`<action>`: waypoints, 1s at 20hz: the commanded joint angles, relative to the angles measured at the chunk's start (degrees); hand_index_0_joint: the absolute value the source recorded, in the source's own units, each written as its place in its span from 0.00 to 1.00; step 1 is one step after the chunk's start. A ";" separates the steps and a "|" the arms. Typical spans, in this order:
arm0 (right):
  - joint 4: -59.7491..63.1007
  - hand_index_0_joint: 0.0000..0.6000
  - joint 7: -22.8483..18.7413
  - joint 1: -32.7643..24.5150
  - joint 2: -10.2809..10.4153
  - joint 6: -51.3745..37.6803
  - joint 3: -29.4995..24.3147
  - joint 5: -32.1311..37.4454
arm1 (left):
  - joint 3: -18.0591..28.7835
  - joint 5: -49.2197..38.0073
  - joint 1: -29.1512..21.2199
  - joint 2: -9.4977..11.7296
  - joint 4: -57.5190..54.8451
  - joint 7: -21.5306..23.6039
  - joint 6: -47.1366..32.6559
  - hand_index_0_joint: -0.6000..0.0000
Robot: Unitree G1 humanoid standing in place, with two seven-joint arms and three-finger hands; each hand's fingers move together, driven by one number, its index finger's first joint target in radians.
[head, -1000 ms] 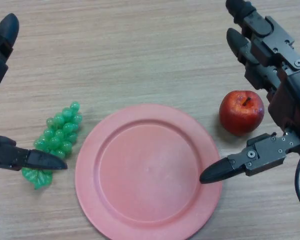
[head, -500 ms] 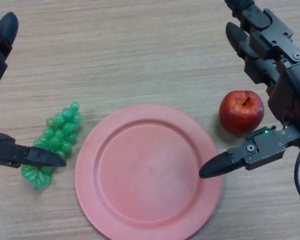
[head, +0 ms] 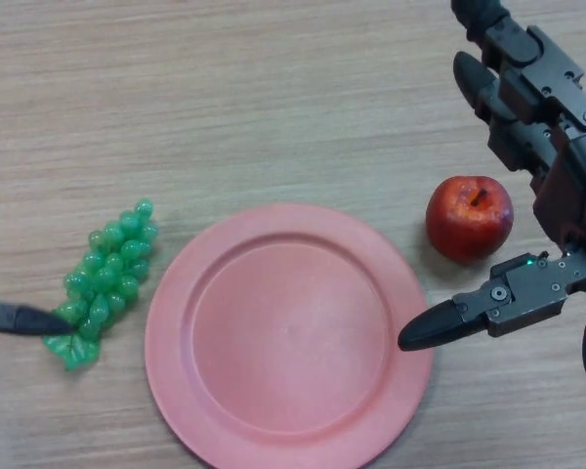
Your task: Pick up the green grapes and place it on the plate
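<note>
A bunch of green grapes lies on the wooden table, just left of the pink plate. Only a black fingertip of my left hand shows at the left edge, its tip at the lower end of the bunch. My right hand is open at the right, fingers stretched away from me and thumb over the plate's right rim. It holds nothing.
A red apple sits right of the plate, between my right hand's thumb and fingers without being gripped. The table is bare wood beyond the plate.
My left hand has drawn back to the left, almost out of view; its upper fingers no longer show. My right hand shifted slightly right. The grapes have not moved.
</note>
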 commanded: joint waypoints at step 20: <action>-5.15 0.00 -2.26 1.97 -2.61 -8.19 -8.13 5.70 | -12.62 38.06 -10.88 8.58 28.92 17.21 -16.64 1.00</action>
